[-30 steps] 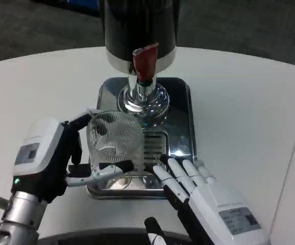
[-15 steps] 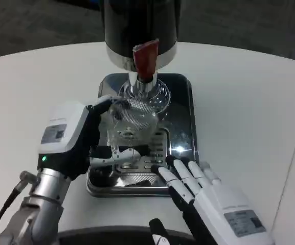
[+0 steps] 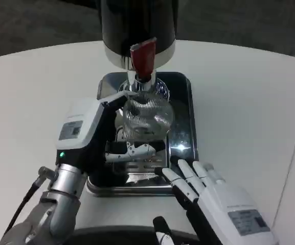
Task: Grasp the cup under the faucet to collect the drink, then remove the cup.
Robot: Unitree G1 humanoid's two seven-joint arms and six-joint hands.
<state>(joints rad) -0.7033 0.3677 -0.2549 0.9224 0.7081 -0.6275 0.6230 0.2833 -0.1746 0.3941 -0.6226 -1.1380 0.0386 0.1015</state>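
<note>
A clear ribbed cup (image 3: 146, 116) stands over the steel drip tray (image 3: 183, 102), just below the chrome faucet (image 3: 141, 84) with its red lever (image 3: 142, 55). My left hand (image 3: 88, 135) grips the cup from its left side, thumb and fingers wrapped round it. The black dispenser body (image 3: 137, 23) rises behind. My right hand (image 3: 211, 196) hovers near the tray's front right corner, fingers spread, holding nothing. I cannot tell whether there is drink in the cup.
The white round table (image 3: 249, 102) spreads to both sides of the tray. A dark floor (image 3: 35, 25) lies beyond its far edge. A black cable (image 3: 27, 201) trails from my left wrist.
My left hand has carried the cup away from me and to the right, from the tray's front to under the faucet. The right hand has drawn back slightly.
</note>
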